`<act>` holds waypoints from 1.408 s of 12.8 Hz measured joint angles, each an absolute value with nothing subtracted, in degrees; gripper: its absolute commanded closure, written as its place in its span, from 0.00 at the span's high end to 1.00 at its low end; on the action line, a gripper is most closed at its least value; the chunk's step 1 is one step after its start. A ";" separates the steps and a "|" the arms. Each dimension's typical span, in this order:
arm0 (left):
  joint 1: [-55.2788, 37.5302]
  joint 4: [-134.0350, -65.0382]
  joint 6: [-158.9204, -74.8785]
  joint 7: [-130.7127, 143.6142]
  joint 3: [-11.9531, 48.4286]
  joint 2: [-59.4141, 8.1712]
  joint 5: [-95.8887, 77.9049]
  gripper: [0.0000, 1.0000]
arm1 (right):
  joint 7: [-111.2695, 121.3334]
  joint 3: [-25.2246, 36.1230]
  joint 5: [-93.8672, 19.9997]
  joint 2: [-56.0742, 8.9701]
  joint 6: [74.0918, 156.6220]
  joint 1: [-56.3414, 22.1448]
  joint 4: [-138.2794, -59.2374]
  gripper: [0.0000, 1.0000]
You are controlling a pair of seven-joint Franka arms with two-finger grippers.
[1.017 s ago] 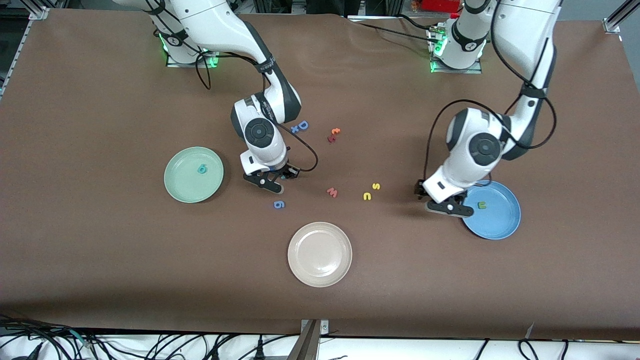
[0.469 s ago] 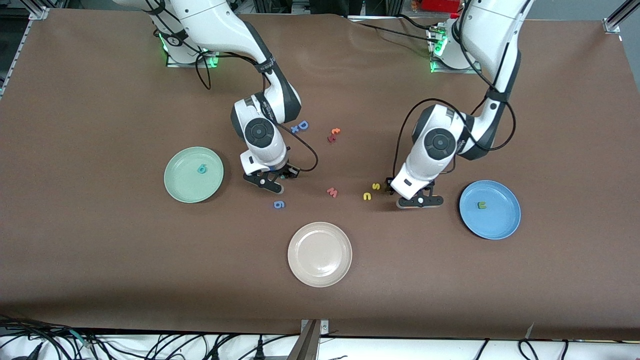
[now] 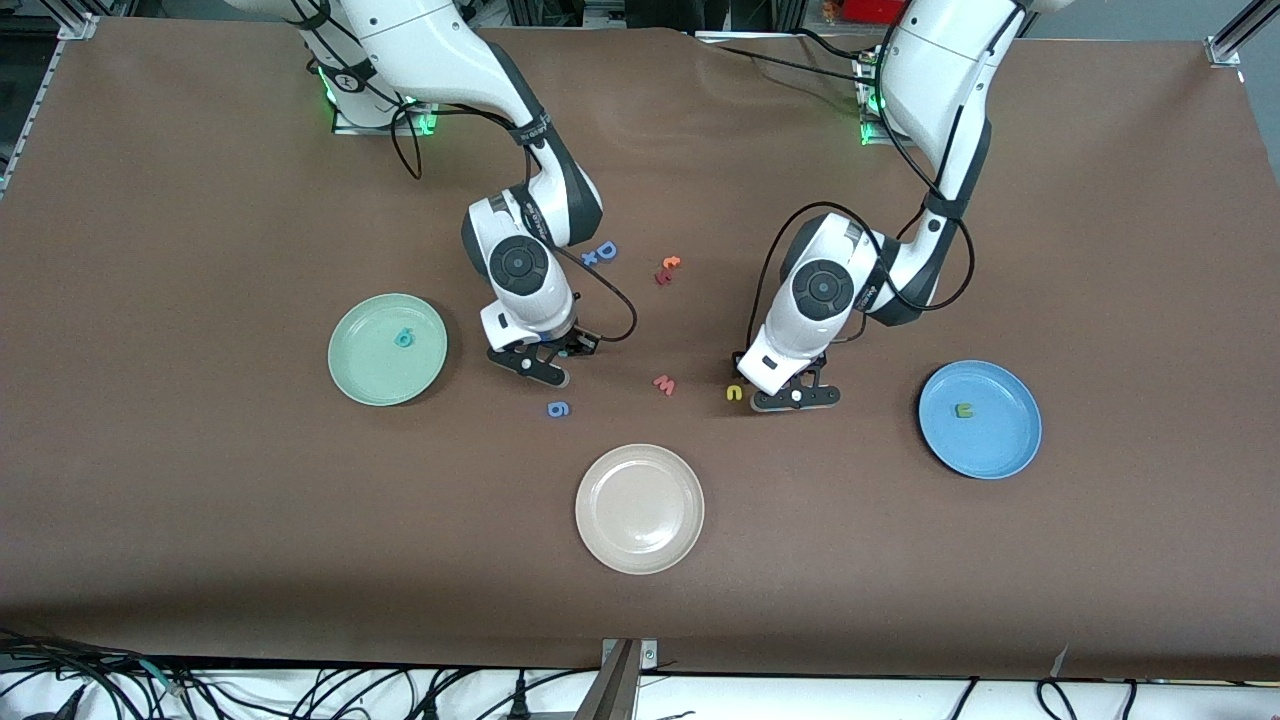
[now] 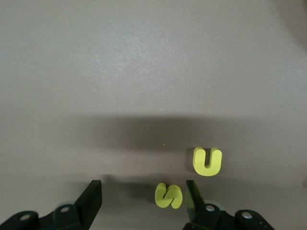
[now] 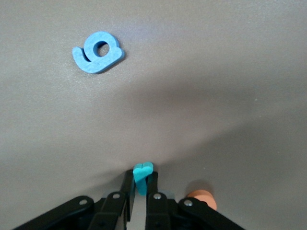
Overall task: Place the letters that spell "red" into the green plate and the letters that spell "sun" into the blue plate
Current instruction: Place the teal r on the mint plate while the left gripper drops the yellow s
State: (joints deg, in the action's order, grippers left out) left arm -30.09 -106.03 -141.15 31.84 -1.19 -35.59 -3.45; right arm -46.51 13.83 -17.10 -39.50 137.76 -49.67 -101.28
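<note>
A teal letter (image 5: 142,175) is seen pinched between the closed fingers of the right gripper (image 5: 139,192), low over the table (image 3: 200,560) between the green plate (image 3: 352,372) and the pink "w" (image 3: 665,384); which letter it is cannot be told. An orange piece (image 5: 202,199) is glimpsed beside that gripper in its wrist view. The blue "g" (image 3: 559,408) lies on the table nearer the front camera than this gripper. One teal letter (image 3: 403,338) is already in the green plate.

The left gripper (image 4: 144,201) is held with its fingers apart, low over the table, with the yellow "s" (image 4: 168,195) lying between them, closer to one finger and not gripped. The yellow "n" (image 3: 734,392) lies just beside it. The dark green "u" (image 3: 964,409) is in the blue plate (image 3: 1010,450).

A blue "D" (image 3: 605,250) and a small orange and red cluster (image 3: 667,270) lie toward the bases. The cream plate (image 3: 600,530) lies nearest the front camera
</note>
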 measured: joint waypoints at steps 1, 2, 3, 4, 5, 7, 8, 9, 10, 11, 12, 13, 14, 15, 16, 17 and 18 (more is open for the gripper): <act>-30.17 -106.03 -141.15 31.90 -1.17 -35.75 -3.45 0.79 | -46.33 13.87 -17.10 -39.50 137.65 -49.67 -101.25 0.05; -30.22 -106.04 -141.15 31.92 -1.06 -35.97 -3.45 0.79 | -45.90 14.11 -17.10 -39.48 136.89 -49.66 -101.08 0.05; -30.24 -106.03 -141.20 31.92 -0.87 -36.22 -3.45 0.79 | -44.80 14.67 -17.10 -39.36 135.21 -49.68 -100.74 0.05; -30.27 -106.03 -141.50 31.95 -0.70 -36.55 -3.45 0.79 | -43.11 15.62 -17.10 -39.03 133.00 -49.67 -100.23 0.05; -30.31 -106.03 -141.88 31.97 -0.61 -36.87 -3.45 0.79 | -40.66 16.92 -17.10 -38.34 130.39 -49.65 -99.82 0.05; -30.47 -106.03 -142.39 31.97 -0.56 -37.41 -3.45 0.71 | -35.18 20.21 -17.12 -36.11 124.97 -49.59 -99.58 0.05; -30.52 -106.03 -142.57 31.97 -0.56 -37.46 -3.45 0.63 | -33.04 21.86 -17.13 -34.87 122.58 -49.56 -99.58 0.05; -30.54 -106.02 -142.78 31.98 -0.57 -37.45 -3.45 0.54 | -30.52 23.70 -17.13 -33.61 120.39 -49.52 -99.64 0.05; -30.56 -105.84 -142.87 31.98 -0.56 -37.38 -3.45 0.47 | -27.41 25.71 -17.13 -32.46 118.31 -49.48 -99.89 0.05; -30.60 -105.67 -142.87 31.98 -0.56 -37.37 -3.45 0.44 | -23.84 28.03 -17.13 -31.39 116.63 -49.43 -100.43 0.05; -30.60 -105.67 -142.87 31.98 -0.58 -37.37 -3.45 0.41 | -20.55 30.20 -17.13 -30.53 115.31 -49.35 -101.16 0.05; -30.61 -105.54 -142.87 31.98 -0.57 -37.33 -3.45 0.37 | -17.17 32.40 -17.13 -30.05 114.14 -49.31 -101.96 0.06; -30.62 -105.50 -142.87 31.98 -0.58 -37.33 -3.45 0.30 | -13.36 34.74 -17.13 -29.93 113.11 -49.24 -102.68 0.06; -30.62 -105.49 -142.87 31.98 -0.59 -37.32 -3.45 0.25 | -9.85 36.68 -17.13 -29.94 112.75 -49.12 -103.72 0.06; -30.62 -105.45 -142.85 31.98 -0.63 -37.23 -3.44 0.20 | -6.84 38.12 -17.13 -30.00 112.77 -48.96 -105.08 0.06; -30.63 -105.44 -142.87 31.98 -0.62 -37.23 -3.44 0.15 | -4.38 39.10 -17.13 -30.24 113.16 -48.85 -106.65 0.06; -30.63 -105.43 -142.86 31.93 -0.62 -37.22 -3.44 0.12 | -2.93 39.55 -17.13 -30.69 114.38 -48.75 -108.24 0.06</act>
State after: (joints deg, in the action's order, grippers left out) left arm -30.63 -105.43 -142.86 31.93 -0.62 -37.22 -3.44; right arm -2.93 39.55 -17.13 -30.69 114.38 -48.75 -108.24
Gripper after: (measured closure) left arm 0.722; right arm 0.863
